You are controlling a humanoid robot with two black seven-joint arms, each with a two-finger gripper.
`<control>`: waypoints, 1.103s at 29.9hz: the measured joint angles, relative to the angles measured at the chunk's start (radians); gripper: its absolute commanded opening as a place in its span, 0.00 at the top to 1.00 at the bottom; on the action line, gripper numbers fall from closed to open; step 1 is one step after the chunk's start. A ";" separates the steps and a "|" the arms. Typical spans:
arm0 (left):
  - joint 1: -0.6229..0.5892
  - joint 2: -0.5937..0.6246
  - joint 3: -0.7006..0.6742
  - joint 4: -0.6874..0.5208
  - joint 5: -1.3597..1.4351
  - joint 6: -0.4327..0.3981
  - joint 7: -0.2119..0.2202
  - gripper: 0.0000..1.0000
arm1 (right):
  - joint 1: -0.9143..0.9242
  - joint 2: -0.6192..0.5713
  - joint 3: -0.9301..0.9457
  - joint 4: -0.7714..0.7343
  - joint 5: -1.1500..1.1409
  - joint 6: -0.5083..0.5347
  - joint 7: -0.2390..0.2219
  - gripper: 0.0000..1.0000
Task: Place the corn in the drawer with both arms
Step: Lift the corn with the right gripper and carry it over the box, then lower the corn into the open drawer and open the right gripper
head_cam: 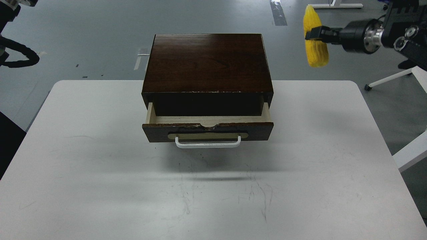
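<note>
The white, scuffed worktop [100,186] is bare along its near part, marked only by fine scratches and dark specks. Farther in, at the middle, stands the boxy dark brown wooden cabinet [207,61], reaching to the worktop's far edge. Its single dark brown wooden drawer [207,128] is pulled part way out toward the near side, showing a strip of pale wood inside; the white bar handle [207,143] on its brass-coloured plate faces near.

Up at the far right, well apart from the cabinet and above the grey floor [83,33], the right pincer [313,34] on the black right arm [367,36] is clamped across the middle of the bright yellow ridged corn cob [315,41], which hangs roughly upright with its tapered end up. Nothing lies between corn and drawer.

At the far left edge only a looped black cable [20,53] and part of the left arm [11,10] show; its pincer is out of sight. White frame legs [390,79] stand on the floor at the right.
</note>
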 measured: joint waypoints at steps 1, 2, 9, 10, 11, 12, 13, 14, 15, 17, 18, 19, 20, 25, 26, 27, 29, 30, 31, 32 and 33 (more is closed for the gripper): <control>0.000 0.001 0.000 0.000 0.000 0.000 -0.001 0.02 | 0.043 0.004 0.000 0.030 -0.012 0.000 0.000 1.00; 0.000 0.002 0.000 0.000 0.000 0.000 -0.002 0.02 | 0.082 0.014 0.000 0.061 -0.031 0.000 0.001 1.00; 0.000 -0.002 0.003 0.002 0.003 0.000 -0.004 0.02 | 0.214 0.126 0.000 0.276 -0.332 -0.087 0.002 1.00; 0.000 -0.004 0.003 0.002 0.003 0.000 -0.004 0.02 | 0.216 0.141 0.000 0.298 -0.375 -0.102 0.003 1.00; 0.000 -0.006 0.003 0.002 0.003 0.000 -0.004 0.02 | 0.217 0.158 0.000 0.323 -0.415 -0.113 0.004 1.00; 0.000 -0.008 0.003 0.002 0.003 0.000 -0.003 0.02 | 0.217 0.170 0.000 0.343 -0.446 -0.120 0.004 1.00; 0.000 -0.008 0.003 0.002 0.003 0.000 -0.003 0.02 | 0.219 0.181 0.000 0.359 -0.467 -0.124 0.004 1.00; 0.000 -0.009 0.003 0.002 0.004 0.000 -0.003 0.02 | 0.221 0.191 0.001 0.376 -0.485 -0.128 0.004 1.00; 0.000 -0.009 0.003 0.001 0.004 0.000 -0.002 0.02 | 0.223 0.201 0.001 0.392 -0.504 -0.130 0.004 1.00; 0.000 -0.006 0.003 0.001 0.005 0.000 -0.003 0.02 | 0.228 0.220 0.001 0.420 -0.557 -0.133 0.005 1.00; 0.000 -0.004 0.003 0.001 0.005 0.000 -0.003 0.02 | 0.229 0.227 0.001 0.432 -0.585 -0.134 0.007 1.00; 0.000 -0.003 0.003 0.002 0.005 0.000 -0.004 0.02 | 0.229 0.232 0.001 0.446 -0.623 -0.135 0.010 1.00; 0.000 -0.001 0.002 0.002 0.005 0.000 -0.004 0.02 | 0.229 0.235 0.001 0.458 -0.656 -0.135 0.013 1.00; 0.000 0.009 0.002 0.002 0.005 0.000 -0.002 0.02 | 0.210 0.240 0.001 0.502 -0.784 -0.136 0.023 1.00; 0.000 0.010 0.002 0.002 0.005 0.000 -0.002 0.02 | 0.205 0.240 0.001 0.505 -0.800 -0.136 0.024 1.00; 0.000 0.009 0.002 0.001 0.005 0.000 -0.001 0.02 | 0.198 0.240 0.000 0.509 -0.828 -0.139 0.024 1.00; 0.000 0.010 0.002 0.002 0.005 0.000 -0.001 0.02 | 0.181 0.240 0.000 0.520 -0.891 -0.152 0.027 0.98; 0.000 0.010 0.002 0.002 0.005 0.000 0.000 0.02 | 0.174 0.240 0.000 0.526 -0.923 -0.162 0.034 0.96; 0.000 0.009 0.002 0.002 0.005 0.000 0.000 0.02 | 0.168 0.240 0.000 0.533 -0.947 -0.169 0.043 0.90; 0.000 0.010 0.003 0.002 0.005 0.000 0.000 0.02 | 0.165 0.240 0.000 0.538 -0.959 -0.173 0.049 0.83; 0.000 0.010 0.003 0.002 0.005 0.000 0.000 0.02 | 0.163 0.240 0.000 0.541 -0.968 -0.176 0.055 0.66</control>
